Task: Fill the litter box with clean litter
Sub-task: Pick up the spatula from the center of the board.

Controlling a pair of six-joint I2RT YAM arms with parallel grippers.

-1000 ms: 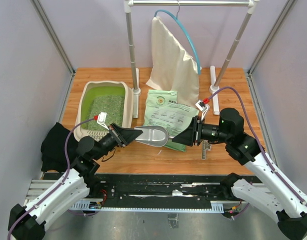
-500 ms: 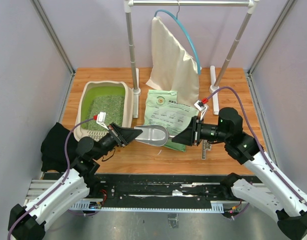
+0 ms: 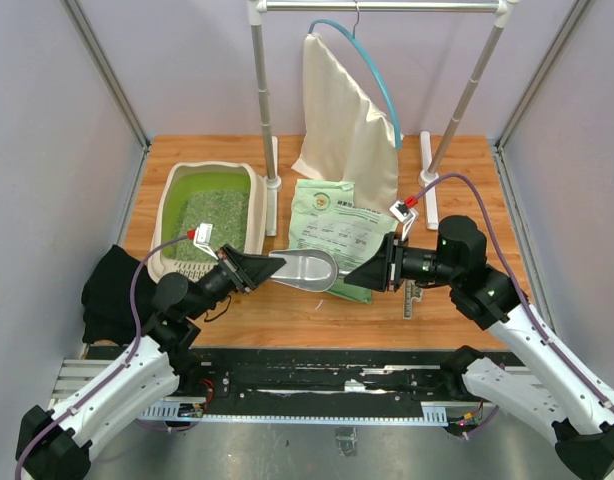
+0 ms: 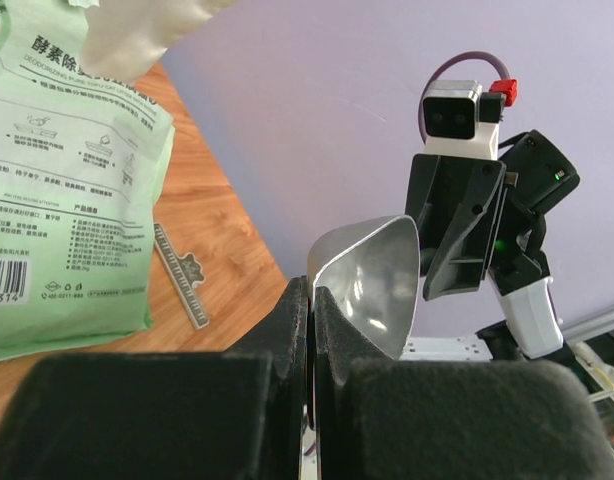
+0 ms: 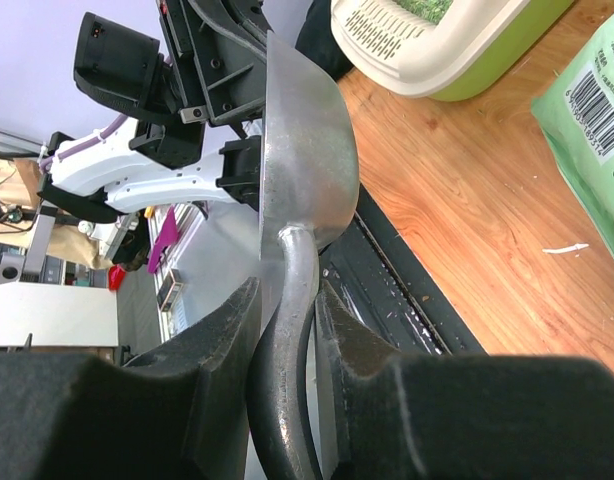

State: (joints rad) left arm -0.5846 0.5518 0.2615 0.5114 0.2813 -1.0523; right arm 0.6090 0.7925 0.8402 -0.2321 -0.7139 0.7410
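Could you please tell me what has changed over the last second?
Nothing has visibly changed. The left gripper and the right gripper both stay shut on the scoop, which is held in the same place beside the bag. The litter in the litter box looks as before.

Lab test cell, grey panel walls (image 3: 57, 120), aluminium mounting rail (image 3: 317, 412)
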